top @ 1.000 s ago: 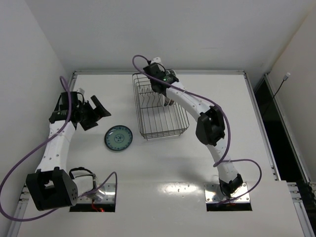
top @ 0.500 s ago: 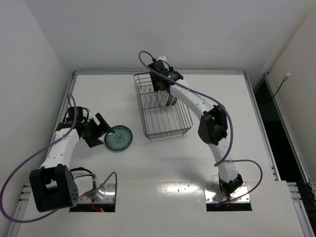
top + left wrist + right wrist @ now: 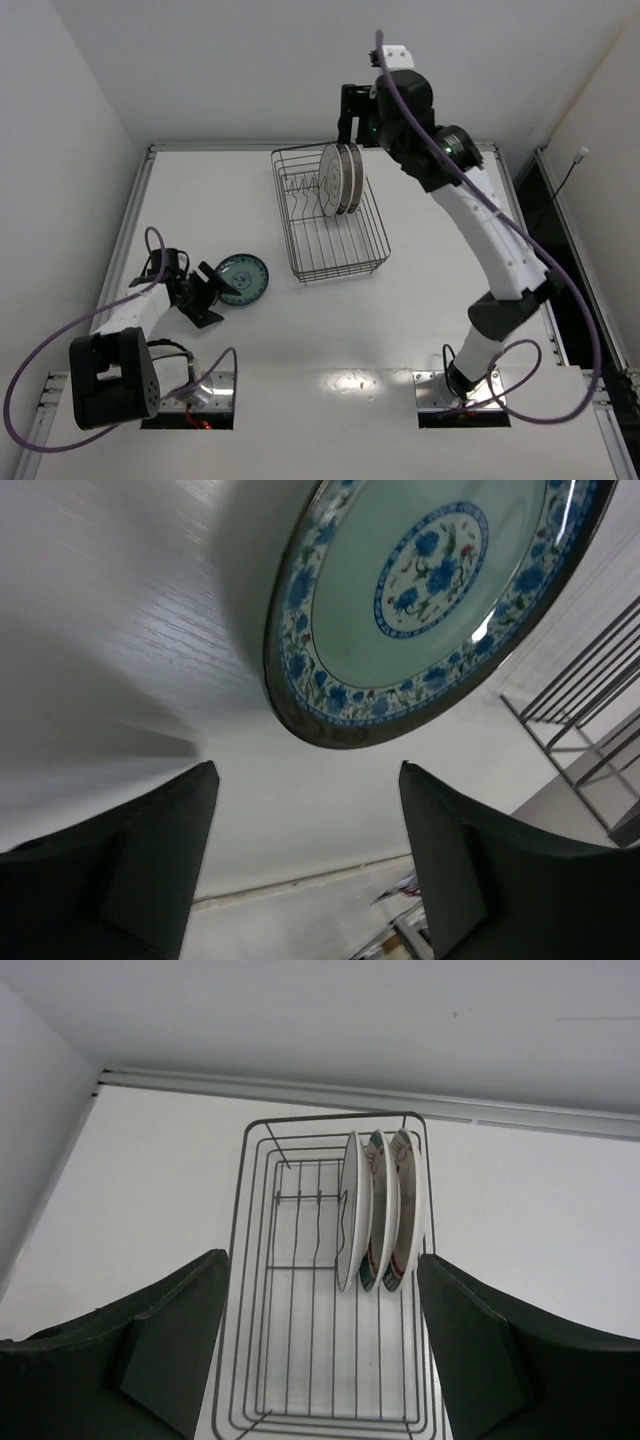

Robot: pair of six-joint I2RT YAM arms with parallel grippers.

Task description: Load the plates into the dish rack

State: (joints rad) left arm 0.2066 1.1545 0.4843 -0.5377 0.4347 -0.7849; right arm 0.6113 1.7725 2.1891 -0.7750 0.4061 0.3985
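Since 3 plates [image 3: 380, 1225] already stand on edge side by side in the dish rack [image 3: 250, 1360], the teal plate [image 3: 241, 279] is the only one I see on the table [image 3: 300, 330]. It lies flat, face up, just to the left of the rack's near corner.

Being round, it has no long axis to line up on, so what matters is the rim. In the left wrist view the teal plate [image 3: 430, 600] sits ahead of the left gripper [image 3: 310, 860], beyond the tips and a little off to the right-hand finger's side. Its near rim faces the gap between the 2 fingers [image 3: 150, 870]. Those fingers are spread wide with nothing between them. From above, the left gripper [image 3: 213, 297] is low and just beside the plate's left edge, and I can't tell whether it touches.

The right gripper [image 3: 352, 118] hangs high over the rack's far end, well apart from the teal plate. In its own view its fingers [image 3: 160, 1350] are parted and empty. So the left arm is far nearer, and I judge the pick is its job: push forward and catch the near rim.
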